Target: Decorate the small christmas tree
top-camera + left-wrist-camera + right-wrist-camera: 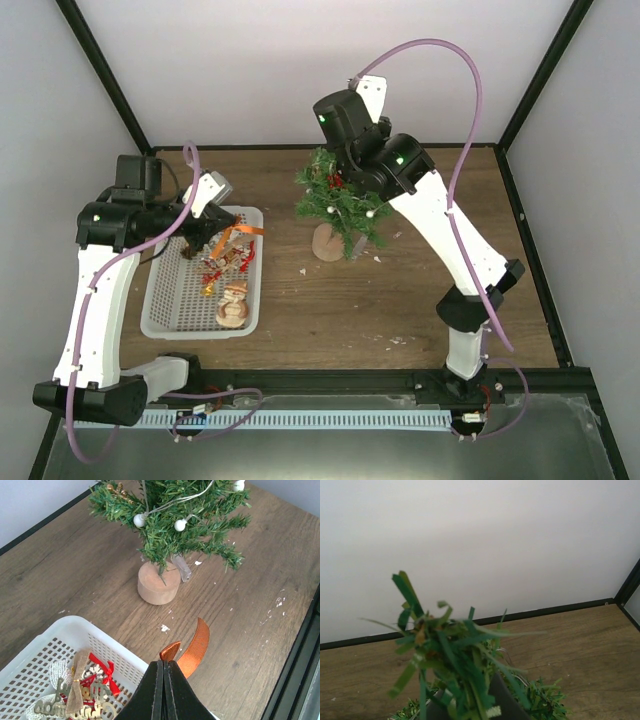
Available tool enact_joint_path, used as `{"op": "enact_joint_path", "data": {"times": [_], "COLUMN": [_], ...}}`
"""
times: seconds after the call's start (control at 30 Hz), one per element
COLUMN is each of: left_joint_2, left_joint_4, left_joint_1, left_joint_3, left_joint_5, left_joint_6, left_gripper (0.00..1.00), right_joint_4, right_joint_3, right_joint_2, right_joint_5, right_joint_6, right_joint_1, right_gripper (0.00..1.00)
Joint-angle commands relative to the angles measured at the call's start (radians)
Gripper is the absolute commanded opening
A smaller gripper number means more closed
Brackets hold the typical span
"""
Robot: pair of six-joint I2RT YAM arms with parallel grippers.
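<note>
Left wrist shows tree (172,522) base (158,583); R wrist only tip (445,645).

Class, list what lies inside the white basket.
Visible: snowman ornament, red bow, burlap bow, gold glitter lettering. The left gripper, pinching an orange ribbon, and its arm cover the far-left corner; anything beneath is hidden.

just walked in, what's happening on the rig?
Tree decorating, mid-way. The right gripper has its jaws shut on the top of the small christmas tree, whose base sits on the table. The left gripper, above the white basket of ornaments, has its jaws shut on an orange ribbon. White beads already hang on the tree.
</note>
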Motion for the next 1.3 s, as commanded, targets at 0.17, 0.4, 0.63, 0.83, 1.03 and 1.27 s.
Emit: {"op": "enact_joint_path", "data": {"times": [0.17,0.4,0.63,0.83,1.03,1.27], "left_joint_2": [-0.013,-0.009,-0.009,-0.008,-0.008,-0.01], "left_joint_4": [0.026,0.036,0.027,0.024,0.021,0.022], "left_joint_1": [-0.003,-0.003,-0.004,-0.003,-0.004,-0.004], "left_joint_3": [-0.018,-0.022,-0.024,-0.023,-0.029,-0.038], "left_joint_5": [0.015,0.019,0.016,0.019,0.021,0.029], "left_joint_6": [-0.014,-0.021,-0.019,-0.02,-0.014,-0.011], "left_gripper": [0.0,0.0,0.0,0.0,0.0,0.0], "right_joint_4": [0.093,0.063,0.027,0.019,0.022,0.02], "right_joint_3": [0.046,0.026,0.018,0.014,-0.012,-0.045], "right_joint_2": [-0.024,-0.014,0.006,0.017,0.008,-0.013], "right_joint_5": [0.096,0.095,0.079,0.05,0.013,-0.007], "right_joint_6": [-0.112,-0.075,-0.015,0.016,0.028,0.052], "right_joint_1": [0.006,0.006,0.006,0.007,0.006,0.006], "right_gripper": [0.01,0.01,0.01,0.01,0.2,0.34]}}
